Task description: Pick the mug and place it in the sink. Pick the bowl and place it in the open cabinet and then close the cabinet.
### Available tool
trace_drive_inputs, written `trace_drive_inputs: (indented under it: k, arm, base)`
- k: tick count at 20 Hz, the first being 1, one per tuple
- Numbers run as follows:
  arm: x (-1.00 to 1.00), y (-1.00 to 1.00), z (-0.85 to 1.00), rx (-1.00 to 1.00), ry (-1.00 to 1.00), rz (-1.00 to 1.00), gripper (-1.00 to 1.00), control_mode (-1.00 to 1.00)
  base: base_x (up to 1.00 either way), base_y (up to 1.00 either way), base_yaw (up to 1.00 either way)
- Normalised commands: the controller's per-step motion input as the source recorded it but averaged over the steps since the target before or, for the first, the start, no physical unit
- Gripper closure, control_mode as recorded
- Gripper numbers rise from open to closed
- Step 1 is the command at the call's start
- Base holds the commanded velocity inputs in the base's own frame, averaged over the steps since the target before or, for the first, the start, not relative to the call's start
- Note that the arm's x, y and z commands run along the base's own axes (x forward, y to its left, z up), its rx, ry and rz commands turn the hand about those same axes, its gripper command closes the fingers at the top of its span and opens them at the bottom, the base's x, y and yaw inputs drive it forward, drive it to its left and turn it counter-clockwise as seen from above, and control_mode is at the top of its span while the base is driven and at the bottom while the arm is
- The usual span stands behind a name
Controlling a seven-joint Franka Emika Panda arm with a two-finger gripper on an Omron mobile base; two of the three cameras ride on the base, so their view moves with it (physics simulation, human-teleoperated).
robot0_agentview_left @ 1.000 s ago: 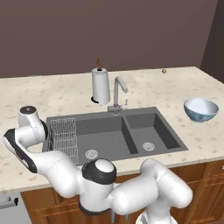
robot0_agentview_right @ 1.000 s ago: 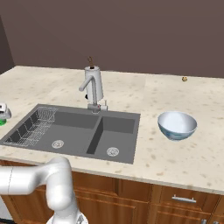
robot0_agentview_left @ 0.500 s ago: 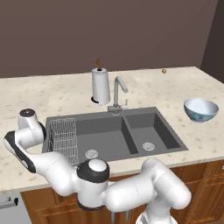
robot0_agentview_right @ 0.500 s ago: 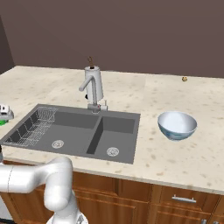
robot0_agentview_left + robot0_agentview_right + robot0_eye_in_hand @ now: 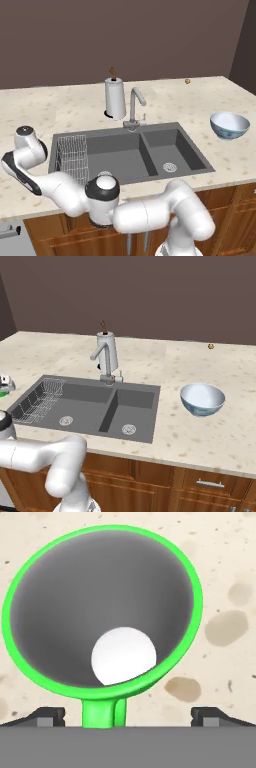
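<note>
The bright green mug (image 5: 102, 607) stands upright on the speckled counter, seen from straight above, with a grey inside and a white bottom. Its loop handle (image 5: 103, 712) points down between my fingertips. My gripper (image 5: 131, 714) hangs open just over it, one dark fingertip (image 5: 47, 714) on each side and neither touching the mug. A sliver of the mug (image 5: 3, 391) shows under my hand left of the sink (image 5: 145, 406). The arm's wrist (image 5: 29, 147) sits left of the sink (image 5: 115, 150). The blue-patterned white bowl (image 5: 229, 125) (image 5: 202, 398) stands right of the sink. The cabinet is below the counter.
A wire rack (image 5: 72, 152) lies in the sink's left basin. A chrome faucet (image 5: 135, 105) and a paper towel roll (image 5: 115, 98) stand behind the sink. A small brown object (image 5: 187, 80) lies near the back wall. Wooden drawers (image 5: 210, 483) run below the counter.
The arm has folded slightly further left and down beside the sink. The jaws stay open. The bowl and the rest of the counter are unchanged.
</note>
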Motion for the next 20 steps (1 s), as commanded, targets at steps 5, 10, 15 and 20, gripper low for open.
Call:
trace_drive_inputs:
  k: [5,10,15,20]
  arm:
    - [0.09,0.28,-0.11,-0.01,0.00,0.00,1.00,-1.00]
    - [0.05,0.11,-0.10,0.00,0.00,0.00,1.00,-1.00]
    - [0.01,0.00,-0.25,0.01,0.00,-0.01,1.00,-1.00]
    - [-0.12,-0.44,-0.53,0.00,0.03,-0.32,1.00,-1.00]
  base:
    - [0.00,0.00,0.00]
    - [0.00,0.00,0.00]
    - [0.00,0.00,0.00]
    - [0.00,0.00,0.00]
